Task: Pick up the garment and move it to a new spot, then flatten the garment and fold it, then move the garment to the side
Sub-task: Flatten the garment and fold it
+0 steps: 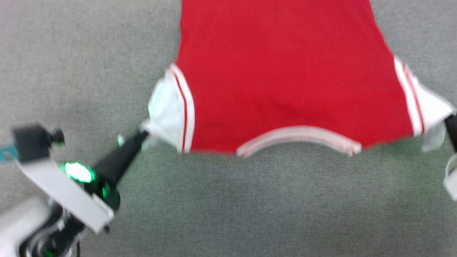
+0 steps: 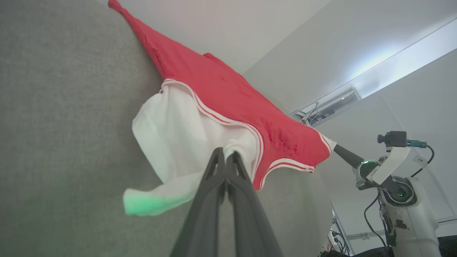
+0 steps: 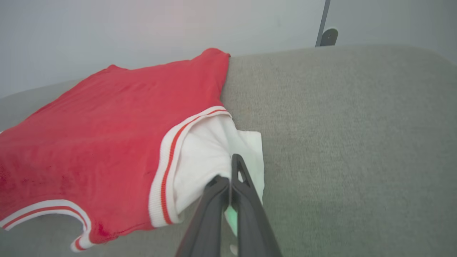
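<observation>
The left gripper (image 1: 142, 135) is clenched on the white left sleeve (image 1: 166, 107), to the left of the striped neckline (image 1: 300, 137). The right gripper (image 1: 450, 123) is clenched on the white right sleeve (image 1: 430, 107), to the right of the neckline. Beyond the neckline, the garment (image 1: 285, 67) is laid across the grey surface (image 1: 71, 53), red body extended away.
</observation>
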